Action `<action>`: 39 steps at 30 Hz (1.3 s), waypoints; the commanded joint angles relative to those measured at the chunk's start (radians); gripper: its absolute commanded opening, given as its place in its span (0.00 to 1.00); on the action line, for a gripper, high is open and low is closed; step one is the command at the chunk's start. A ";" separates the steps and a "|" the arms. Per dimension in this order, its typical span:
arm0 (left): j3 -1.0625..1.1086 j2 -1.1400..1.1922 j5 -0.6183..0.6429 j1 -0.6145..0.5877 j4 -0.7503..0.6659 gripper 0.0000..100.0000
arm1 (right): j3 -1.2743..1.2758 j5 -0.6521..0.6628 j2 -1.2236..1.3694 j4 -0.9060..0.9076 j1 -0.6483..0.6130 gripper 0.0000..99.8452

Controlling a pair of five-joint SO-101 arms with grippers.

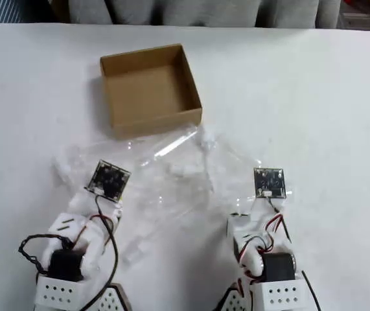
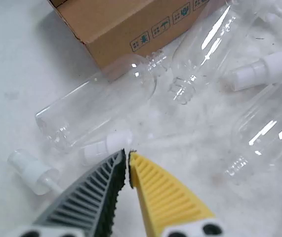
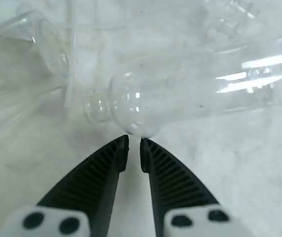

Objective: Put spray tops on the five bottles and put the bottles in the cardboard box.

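a white table (image 1: 327,97) is carrying an open cardboard box (image 1: 151,87) in the upper middle of the high view. a heap of clear bottles (image 1: 172,165) is lying flat just below the box, between it and the two arms, the bottles crowding and crossing one another. from above the heap is reading as a glassy tangle. the left wrist view is separating it into pieces: one bottle (image 2: 96,106) is lying with its neck near the box's corner, a second bottle (image 2: 205,49) is slanting at the upper right, and a loose white spray top (image 2: 32,173) is resting at the lower left. another spray top (image 2: 106,145) is sitting just beyond the fingertips. the left gripper (image 2: 127,157) is hovering clenched, grey and yellow tips almost meeting, gripping nothing. the right gripper (image 3: 133,147) is pinched to a thin slit, holding nothing. its tips are sitting just under the shoulder of a capless bottle (image 3: 195,89); whether they are touching it i cannot tell.
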 commanded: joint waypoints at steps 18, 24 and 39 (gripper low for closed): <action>-0.003 -0.008 0.000 -0.007 0.008 0.02 | 0.009 -0.009 -0.005 0.007 -0.005 0.02; -0.003 -0.008 0.000 -0.007 0.008 0.02 | 0.009 -0.009 -0.005 0.007 -0.005 0.02; -0.003 -0.008 0.002 0.021 0.008 0.02 | 0.009 -0.009 -0.005 0.007 -0.007 0.02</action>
